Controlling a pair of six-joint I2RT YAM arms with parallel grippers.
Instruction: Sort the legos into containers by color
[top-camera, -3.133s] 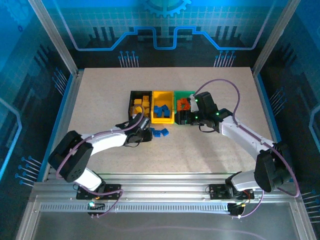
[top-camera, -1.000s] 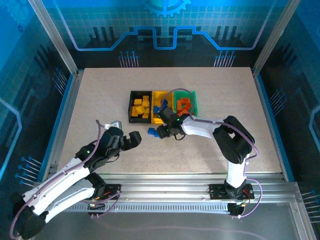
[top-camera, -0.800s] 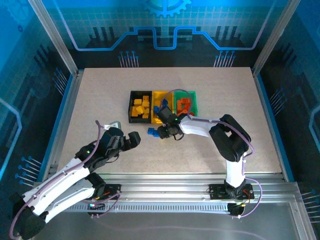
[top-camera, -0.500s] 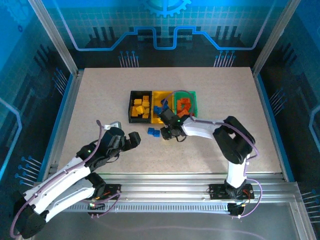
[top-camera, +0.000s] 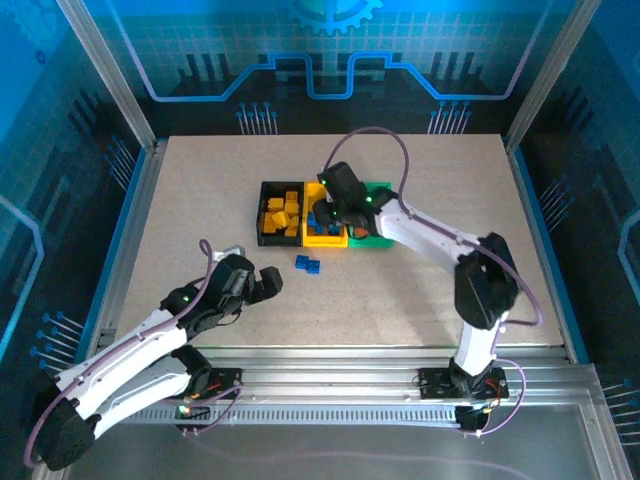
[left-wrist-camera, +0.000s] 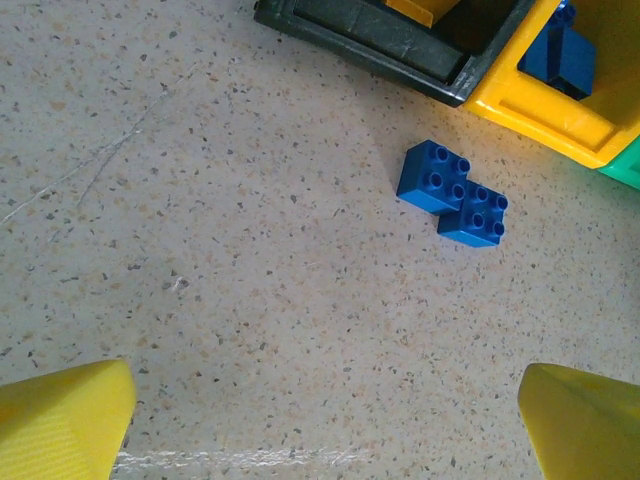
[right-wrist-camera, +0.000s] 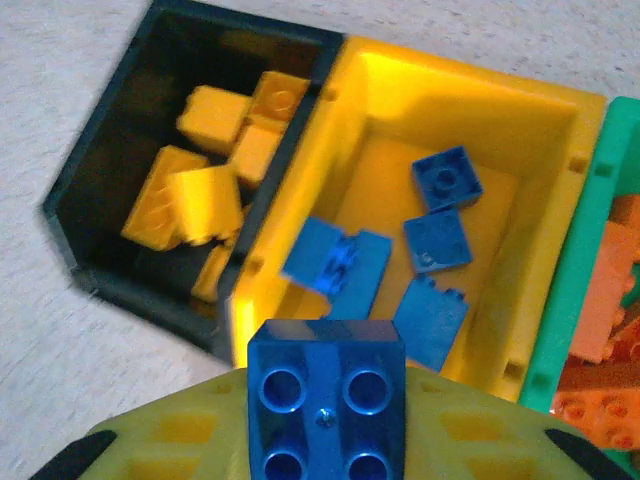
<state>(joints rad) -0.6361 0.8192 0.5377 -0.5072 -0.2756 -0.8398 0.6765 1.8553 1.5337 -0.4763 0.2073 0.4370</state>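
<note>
My right gripper (top-camera: 331, 212) hangs over the yellow container (top-camera: 312, 238), shut on a blue lego (right-wrist-camera: 326, 370) with its studs facing the camera. Below it the yellow container (right-wrist-camera: 400, 110) holds several blue legos (right-wrist-camera: 438, 240). The black container (right-wrist-camera: 95, 175) holds yellow legos (right-wrist-camera: 190, 200), and the green container (right-wrist-camera: 575, 290) holds orange ones (right-wrist-camera: 600, 300). Two blue legos (top-camera: 307, 264) lie touching on the table in front of the containers, seen in the left wrist view as a pair (left-wrist-camera: 452, 195). My left gripper (top-camera: 262, 283) is open near the table, its yellow fingertips (left-wrist-camera: 60, 415) wide apart and short of the pair.
The three joined containers (top-camera: 280, 240) sit mid-table. Speckled tabletop (left-wrist-camera: 250, 280) spreads all round them, bounded by a metal frame with blue side rails (top-camera: 125, 220). The right arm (top-camera: 440, 235) reaches across from the right.
My right gripper closed on a blue lego on the table, then rose and moved back over the yellow container. Two blue legos stay on the table. The left arm has risen and moved left.
</note>
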